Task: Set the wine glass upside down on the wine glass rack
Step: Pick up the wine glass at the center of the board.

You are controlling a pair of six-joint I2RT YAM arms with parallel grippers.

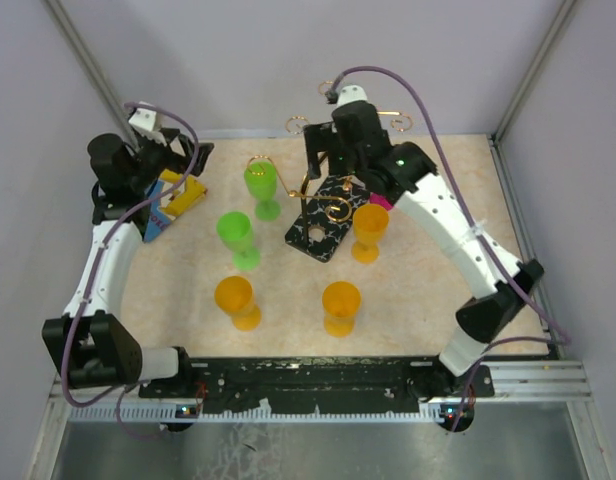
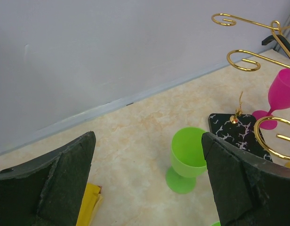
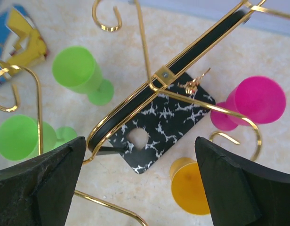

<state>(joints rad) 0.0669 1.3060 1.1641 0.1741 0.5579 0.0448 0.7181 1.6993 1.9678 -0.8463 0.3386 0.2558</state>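
Note:
The wine glass rack (image 1: 323,232) stands mid-table, with gold wire arms (image 3: 149,87) rising from a black marbled base (image 3: 169,123). Nothing hangs on it. Several plastic wine glasses stand upright around it: two green (image 1: 261,185) (image 1: 236,238), three orange (image 1: 369,230) (image 1: 340,305) (image 1: 236,300), and a pink one (image 3: 258,99) behind the base. My right gripper (image 3: 139,141) hovers open above the rack, (image 1: 328,165) in the top view. My left gripper (image 2: 147,141) is open at the far left, facing a green glass (image 2: 188,157), and holds nothing.
A blue and yellow packet (image 1: 173,205) lies under the left arm near the left wall. Grey walls close in the back and both sides. The rack's curled wire ends (image 2: 244,61) reach out above the glasses.

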